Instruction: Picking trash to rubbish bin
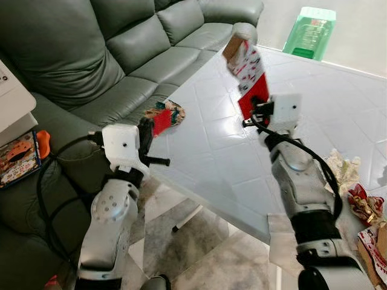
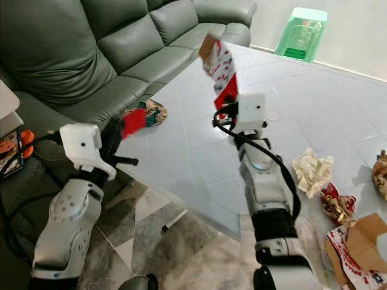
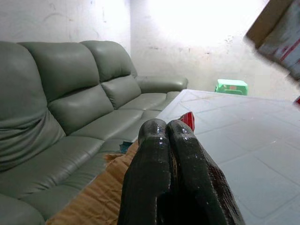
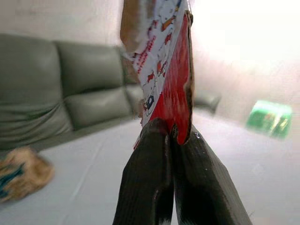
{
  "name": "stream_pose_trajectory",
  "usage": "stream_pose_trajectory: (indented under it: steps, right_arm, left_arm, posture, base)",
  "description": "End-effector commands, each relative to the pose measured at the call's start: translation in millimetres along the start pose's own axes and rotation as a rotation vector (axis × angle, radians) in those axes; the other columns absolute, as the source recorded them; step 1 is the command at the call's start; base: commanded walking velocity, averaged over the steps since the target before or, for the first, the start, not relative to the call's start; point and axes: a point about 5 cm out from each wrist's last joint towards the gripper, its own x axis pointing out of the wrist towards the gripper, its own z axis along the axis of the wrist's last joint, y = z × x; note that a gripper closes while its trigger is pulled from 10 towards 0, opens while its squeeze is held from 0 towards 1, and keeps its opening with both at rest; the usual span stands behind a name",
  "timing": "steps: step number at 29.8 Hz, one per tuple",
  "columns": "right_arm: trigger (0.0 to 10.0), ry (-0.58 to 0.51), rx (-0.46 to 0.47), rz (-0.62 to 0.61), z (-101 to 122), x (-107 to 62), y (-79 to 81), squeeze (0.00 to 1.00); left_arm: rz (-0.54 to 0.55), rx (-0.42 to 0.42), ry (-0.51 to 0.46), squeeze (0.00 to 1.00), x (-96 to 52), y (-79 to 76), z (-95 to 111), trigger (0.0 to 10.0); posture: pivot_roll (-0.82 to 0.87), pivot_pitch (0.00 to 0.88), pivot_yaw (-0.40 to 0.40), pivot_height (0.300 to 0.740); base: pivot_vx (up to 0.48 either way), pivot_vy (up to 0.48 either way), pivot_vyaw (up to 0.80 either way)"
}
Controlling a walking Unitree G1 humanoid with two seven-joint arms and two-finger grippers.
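The left tool (image 1: 147,134) is clamped on a red scrap (image 1: 162,122), held just off the near left edge of the counter (image 1: 205,151). Its fingers (image 3: 164,159) are pressed together, with the red tip poking out past them. Just beyond, on the counter's left edge beside the sofa (image 1: 91,60), lies a crumpled wrapper (image 1: 172,112), touching or nearly touching the held scrap.

Farther right, the right tool (image 1: 257,116) is closed on the bottom edge of a red and white carton (image 1: 247,74), which stands up above the counter with its long axis running up and away toward the far side.

No bin can be made out, so both loads have no target within reach yet. More trash (image 2: 311,169) lies on the counter at the right, nearer the right arm.
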Motion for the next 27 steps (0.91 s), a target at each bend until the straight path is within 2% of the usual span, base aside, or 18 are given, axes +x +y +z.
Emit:
stream_pose_trajectory:
  steps: [1, 3, 6, 8, 19, 26, 27]
  right_arm:
    - [0.0, -0.035, -0.041, -0.013, 8.3, -4.5, -2.0, 0.0]
    - [0.0, -0.03, -0.059, -0.029, 8.8, -9.7, -5.3, 0.0]
    - [0.0, 0.021, -0.042, -0.082, -0.4, -23.2, -12.9, 0.0]
    - [0.0, 0.036, -0.032, -0.09, -3.0, -24.7, -12.5, 0.0]
    - [0.0, 0.032, -0.014, -0.074, 4.2, -16.4, -8.9, 0.0]
    - [0.0, 0.028, -0.017, -0.068, 5.9, -16.4, -8.3, 0.0]
    - [0.0, 0.03, -0.016, -0.066, 5.7, -16.5, -7.6, 0.0]
  left_arm:
    - [0.003, -0.013, -0.008, 0.0, 3.5, -0.5, 1.0, 1.3]
    - [0.0, -0.018, -0.01, 0.0, 5.5, -1.1, 0.8, 1.6]
    - [-0.005, -0.039, -0.004, 0.0, 4.6, -2.9, -2.2, 1.5]
    - [-0.01, -0.043, -0.001, 0.0, 3.5, -4.3, -3.6, 1.6]
    - [-0.004, -0.061, -0.01, 0.0, 6.3, -2.2, -2.2, 0.9]
    - [-0.001, -0.066, -0.006, 0.0, 5.2, -2.0, -2.8, 0.7]
    - [-0.003, -0.068, -0.006, 0.0, 5.2, -2.2, -2.9, 0.5]
  posture:
    - [-0.02, 0.034, 0.006, 0.74]
    - [-0.03, 0.032, 0.008, 0.74]
    - [-0.03, 0.03, 0.011, 0.74]
    - [-0.03, 0.029, 0.013, 0.74]
    - [-0.03, 0.026, -0.001, 0.74]
    - [-0.03, 0.029, -0.002, 0.74]
    - [-0.03, 0.03, -0.001, 0.74]
  base:
    - [0.0, 0.0, 0.0]
    - [0.0, 0.0, 0.0]
    - [0.0, 0.0, -0.14]
    - [0.0, 0.0, -0.6]
    - [0.0, 0.0, -0.8]
    - [0.0, 0.194, 0.0]
    - [0.0, 0.307, 0.0]
